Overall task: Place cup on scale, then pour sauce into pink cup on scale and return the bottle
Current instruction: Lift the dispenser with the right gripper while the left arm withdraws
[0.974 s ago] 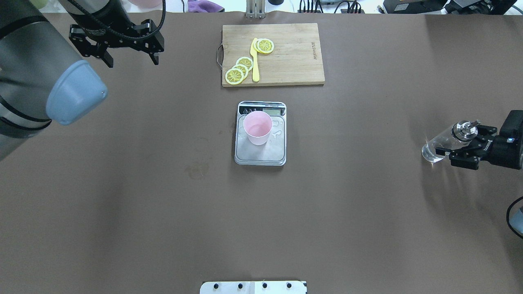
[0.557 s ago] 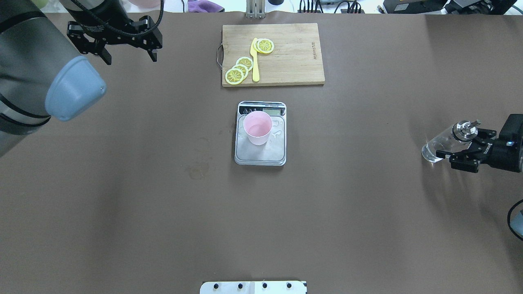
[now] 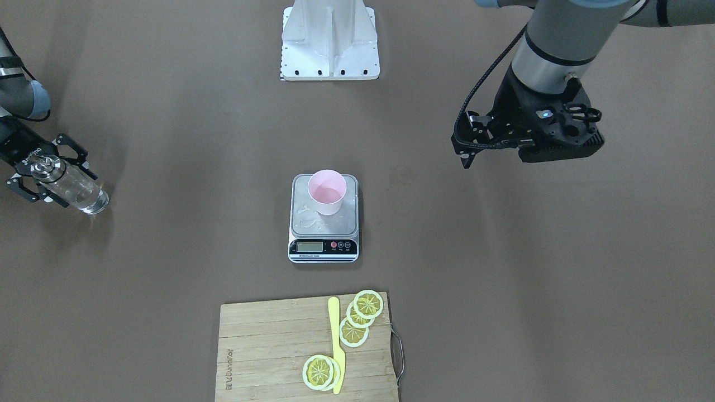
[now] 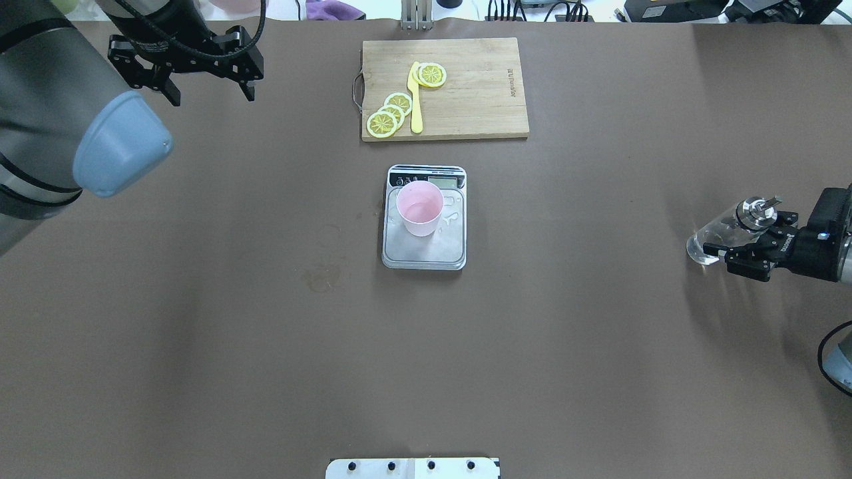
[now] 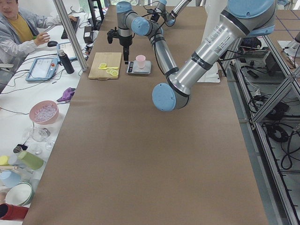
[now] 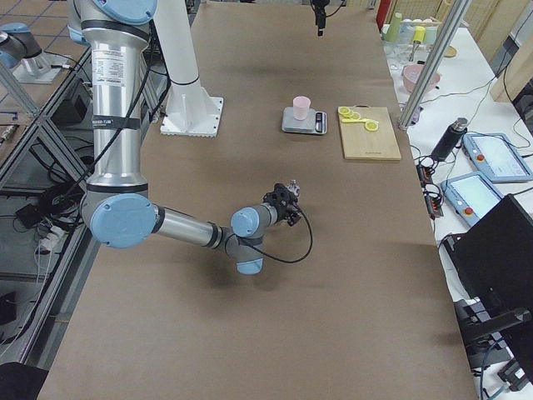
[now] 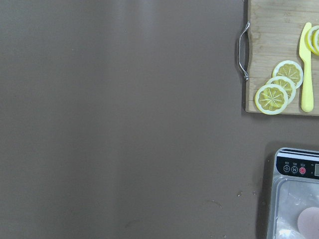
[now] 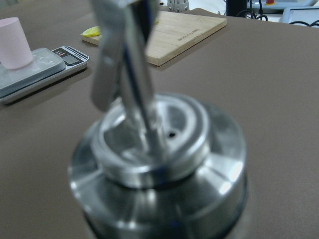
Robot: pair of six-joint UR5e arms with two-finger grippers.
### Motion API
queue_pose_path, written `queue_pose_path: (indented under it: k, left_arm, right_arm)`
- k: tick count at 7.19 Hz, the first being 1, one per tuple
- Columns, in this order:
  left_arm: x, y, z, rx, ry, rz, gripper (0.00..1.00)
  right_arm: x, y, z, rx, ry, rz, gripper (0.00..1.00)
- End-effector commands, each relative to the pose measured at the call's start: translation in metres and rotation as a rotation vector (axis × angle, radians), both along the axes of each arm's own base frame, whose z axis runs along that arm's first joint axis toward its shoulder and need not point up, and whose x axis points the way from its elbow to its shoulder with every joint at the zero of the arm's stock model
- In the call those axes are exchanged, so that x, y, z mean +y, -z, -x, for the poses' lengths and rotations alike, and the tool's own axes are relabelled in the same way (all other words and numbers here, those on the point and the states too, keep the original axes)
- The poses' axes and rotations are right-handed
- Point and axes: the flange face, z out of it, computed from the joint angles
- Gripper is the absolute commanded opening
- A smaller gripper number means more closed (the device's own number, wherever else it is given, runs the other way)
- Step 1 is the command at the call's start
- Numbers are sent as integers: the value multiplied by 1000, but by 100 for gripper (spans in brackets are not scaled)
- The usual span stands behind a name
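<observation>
1. Brown table (image 4: pixel 599 332): you have the scale (image 4: pixel 426 256) at centre, with the pink cup (image 4: pixel 419 208) upright on its platform, near the display end
2. Right gripper (image 4: pixel 735 238): fingers flank the bottle (image 4: pixel 715 233), which stands on the robot's right side of the table; you cannot tell whether the pads press the glass
3. Left gripper (image 4: pixel 213 100): fingers spread wide, holding nothing, above the far left corner

My left arm (image 4: pixel 46 100) reaches high over the far left of the desk (image 4: pixel 426 346), wrist turned straight down. The left tool (image 4: pixel 212 96) hangs there, fingers wide apart, holding nothing. My right arm (image 6: pixel 175 227) lies low (almost along the desk), right tool (image 4: pixel 749 241) slanting down, fingers spread.
</observation>
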Motion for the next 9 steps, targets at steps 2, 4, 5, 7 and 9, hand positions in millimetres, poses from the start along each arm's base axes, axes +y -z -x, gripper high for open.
queue_pose_path:
  k: [2,4,5,7,9]
  left_arm:
    - [0,0,1,-3,3,2,98]
    - [1,1,2,-5,3,4,98]
    - [1,1,1,-7,3,7,98]
    - [-3,-1,8,-7,14,7,98]
    - [-20,-13,36,-31,-18,-52,98]
  right_arm:
    - [-3,6,2,-8,-6,-14,73]
    - [-13,18,11,-25,-6,-37,23]
    - [-19,26,16,-29,-9,-57,5]
    - [-30,42,17,-49,-84,-65,0]
    - [-60,89,41,-18,-101,-38,0]
